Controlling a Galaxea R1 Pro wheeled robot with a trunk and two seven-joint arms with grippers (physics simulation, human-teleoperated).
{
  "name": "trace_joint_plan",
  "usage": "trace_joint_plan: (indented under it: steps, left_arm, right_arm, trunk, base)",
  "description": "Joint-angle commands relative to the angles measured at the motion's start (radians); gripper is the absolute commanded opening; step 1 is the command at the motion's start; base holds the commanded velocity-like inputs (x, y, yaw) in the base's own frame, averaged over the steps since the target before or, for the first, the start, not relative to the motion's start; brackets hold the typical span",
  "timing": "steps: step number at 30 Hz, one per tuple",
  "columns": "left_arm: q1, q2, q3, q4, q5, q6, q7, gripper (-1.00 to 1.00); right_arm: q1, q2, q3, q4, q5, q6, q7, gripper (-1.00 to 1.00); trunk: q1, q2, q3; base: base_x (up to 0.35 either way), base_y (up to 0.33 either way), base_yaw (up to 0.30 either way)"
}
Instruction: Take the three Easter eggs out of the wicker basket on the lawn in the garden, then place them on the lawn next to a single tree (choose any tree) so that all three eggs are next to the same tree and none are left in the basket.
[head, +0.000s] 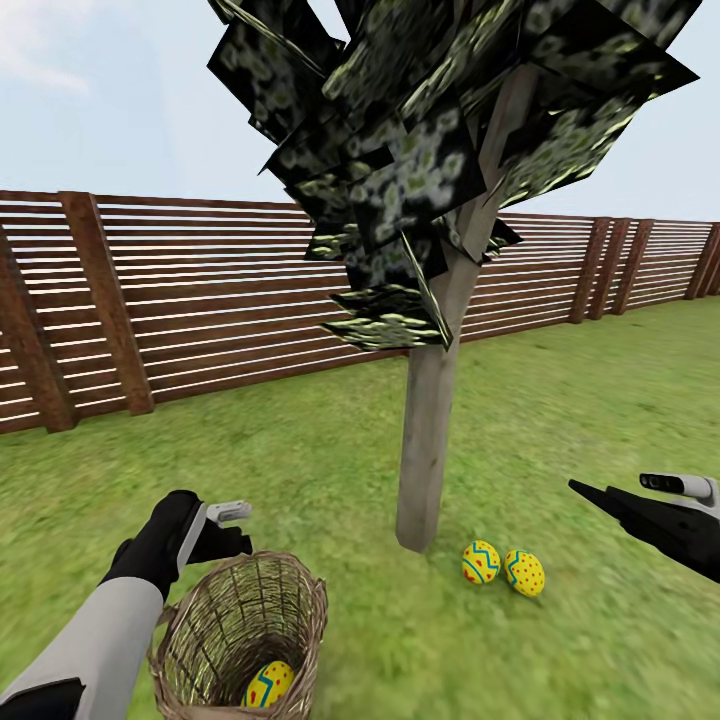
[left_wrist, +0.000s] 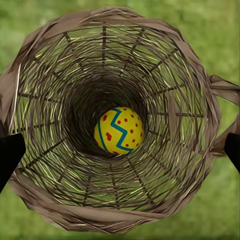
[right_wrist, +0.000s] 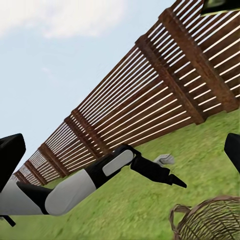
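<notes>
Yellow, with red dots and a blue zigzag band, one egg (left_wrist: 119, 130) lies at the bottom of the wicker basket (head: 300, 600); in the left wrist view its long axis runs roughly left to right in the picture, tipped slightly, and we look straight down the woven walls onto it. We see the basket standing upright on the lawn (head: 300, 460), mouth up, near the foot of the tree (head: 430, 440), whose pale trunk rises with a slight lean toward the fence (head: 200, 290). Two more eggs (head: 481, 562) (head: 524, 572) lie on the grass just beside the trunk base, touching or nearly touching each other, both lying on their sides with their long axes tilted in the head view. We place the left gripper (head: 225, 530) just above the far rim of the basket, pointing down into it; its fingertips (left_wrist: 10, 155) stand spread wide at either side of the rim, holding nothing. We see the right gripper (head: 610, 500) well to the right of the tree, above the grass, its dark fingers (right_wrist: 11, 155) likewise spread and empty.
</notes>
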Motion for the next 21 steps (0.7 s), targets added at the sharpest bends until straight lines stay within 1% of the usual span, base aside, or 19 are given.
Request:
trace_joint_plan:
  steps: [1, 21]
  left_arm:
    - [-0.001, 0.000, 0.003, -0.001, -0.011, 0.003, -0.010, 1.00]
    - [-0.001, -0.001, 0.003, -0.001, -0.010, 0.003, -0.008, 1.00]
  right_arm:
    - [-0.001, 0.000, 0.000, 0.000, -0.002, 0.007, 0.001, 1.00]
    - [-0.001, -0.001, -0.003, 0.003, -0.001, 0.007, -0.002, 1.00]
  trunk:
    - [0.000, 0.000, -0.001]
    - [0.077, -0.140, -0.064]
  base:
    - [0.000, 0.000, 0.000]
    - [0.000, 0.000, 0.000]
